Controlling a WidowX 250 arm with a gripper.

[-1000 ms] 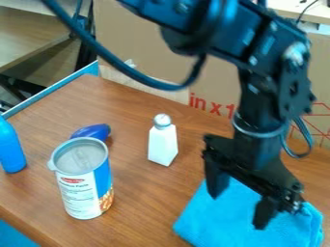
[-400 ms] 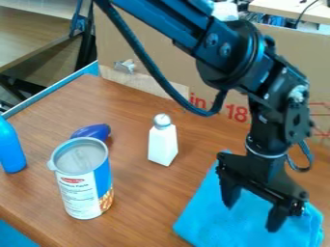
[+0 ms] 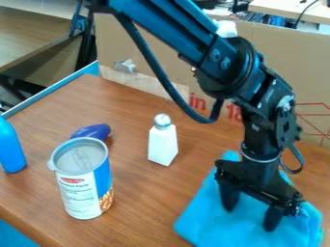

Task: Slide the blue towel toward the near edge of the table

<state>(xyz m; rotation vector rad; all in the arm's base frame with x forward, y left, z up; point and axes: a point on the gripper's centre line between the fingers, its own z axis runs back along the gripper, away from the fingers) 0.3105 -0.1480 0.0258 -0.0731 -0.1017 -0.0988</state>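
Your end effector [image 3: 250, 219] has come slightly lower with its fingers spread, apparently bringing the blue cloth [image 3: 206, 219] within its grasp. You'll find that cloth directly beneath it on the desk [image 3: 138, 202], right of the silver-capped white bottle [image 3: 162, 144] and nearer the camera.

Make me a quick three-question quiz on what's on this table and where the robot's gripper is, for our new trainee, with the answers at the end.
1. True or false: the white bottle stands upright.
2. What colour is the rounded object behind the can?
3. What is beneath the gripper: (A) the can, (B) the blue cloth, (C) the white bottle?
Key: 1 true; 2 bluish purple; 3 B.
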